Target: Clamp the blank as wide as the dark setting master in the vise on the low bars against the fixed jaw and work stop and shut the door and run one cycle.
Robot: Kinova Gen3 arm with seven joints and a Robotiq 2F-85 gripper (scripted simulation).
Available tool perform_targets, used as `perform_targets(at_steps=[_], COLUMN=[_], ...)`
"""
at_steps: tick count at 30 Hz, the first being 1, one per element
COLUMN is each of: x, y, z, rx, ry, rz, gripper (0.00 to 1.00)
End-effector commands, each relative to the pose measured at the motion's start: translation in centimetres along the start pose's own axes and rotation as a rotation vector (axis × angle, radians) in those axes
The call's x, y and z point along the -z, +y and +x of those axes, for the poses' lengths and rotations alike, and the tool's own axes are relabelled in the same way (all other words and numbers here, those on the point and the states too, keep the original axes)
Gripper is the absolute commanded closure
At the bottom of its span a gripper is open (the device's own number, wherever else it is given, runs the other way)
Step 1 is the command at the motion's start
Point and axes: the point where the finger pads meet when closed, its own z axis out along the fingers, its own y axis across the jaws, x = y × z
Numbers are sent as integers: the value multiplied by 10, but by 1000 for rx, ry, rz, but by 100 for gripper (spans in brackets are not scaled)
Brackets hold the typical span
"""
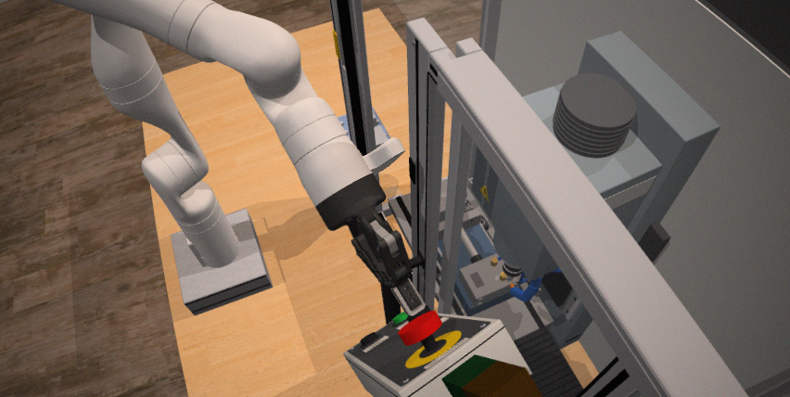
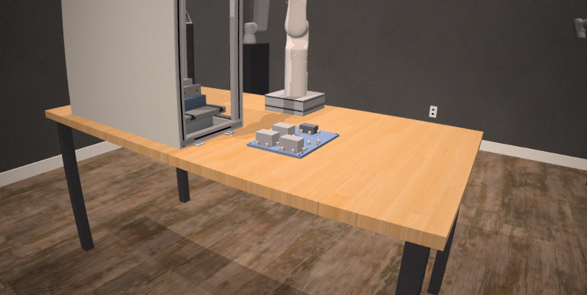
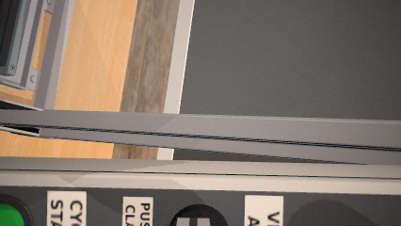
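Note:
My gripper (image 1: 418, 310) is shut and empty, its tips low over the control column (image 1: 359, 364), close behind the red mushroom button (image 1: 421, 327). The green CYCLE START button (image 1: 400, 318) (image 3: 10, 215) and the black VISE AIR knob (image 1: 369, 339) (image 3: 199, 217) are beside it. The dark setting master (image 2: 309, 128) lies flat on the blue plate (image 2: 328, 136), with three light grey blanks (image 2: 267, 137) (image 2: 283, 129) (image 2: 291, 144). The vise (image 2: 204, 111) is partly hidden; I cannot tell what lies between its jaws, nor whether the door is shut or the knob is in.
The guard's frame (image 1: 530, 164) rises right beside my gripper, and a pale handle (image 1: 389, 154) sticks out near my wrist. A dull green and brown block (image 1: 489, 376) is at the column's front. The guard's large side panel (image 2: 122, 54) stands left of the plate.

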Motion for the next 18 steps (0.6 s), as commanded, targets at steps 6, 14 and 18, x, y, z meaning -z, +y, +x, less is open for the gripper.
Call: perform_targets(at_steps=[6, 14, 18], x=[-2, -3, -3], y=[3, 3, 3], z=[0, -1, -1], rx=[-5, -6, -6], ry=[2, 2, 2], rz=[-4, -5, -5], gripper=[90, 90, 90])
